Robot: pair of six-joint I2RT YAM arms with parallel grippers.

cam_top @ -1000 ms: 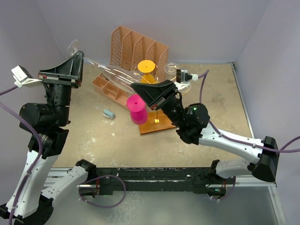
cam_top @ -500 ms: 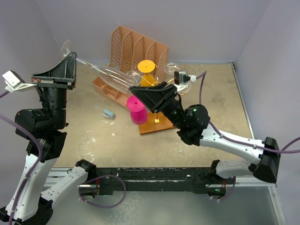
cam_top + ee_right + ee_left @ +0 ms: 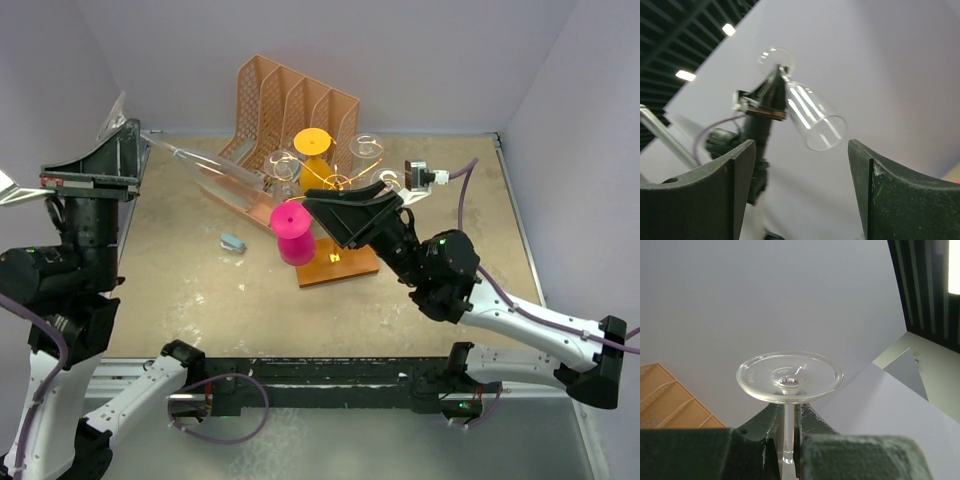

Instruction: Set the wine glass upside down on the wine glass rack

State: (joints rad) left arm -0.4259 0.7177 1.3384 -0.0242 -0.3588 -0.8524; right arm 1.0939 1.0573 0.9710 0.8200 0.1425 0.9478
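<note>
Holding hand: left gripper [image 3: 135, 140] is clamped on the stem of the wine glass [image 3: 215, 168] just below its foot, raised at ten o'clock of the table.
Glass attitude: tilted, with the open bowl pointing toward four o'clock at the wine glass rack [image 3: 338, 262]; apart from it, not yet hung.
Right gripper [image 3: 315, 200]: jaws wide and empty, hovering by the rack's three o'clock side.
Step in hand: carrying and inverting the glass, I judge.
Doing it well: finish turning the rim down, then slide the stem into a spiral arm so the foot rests on the wire; stay clear of the pink glass [image 3: 292, 232] at the rack's nine o'clock.
</note>
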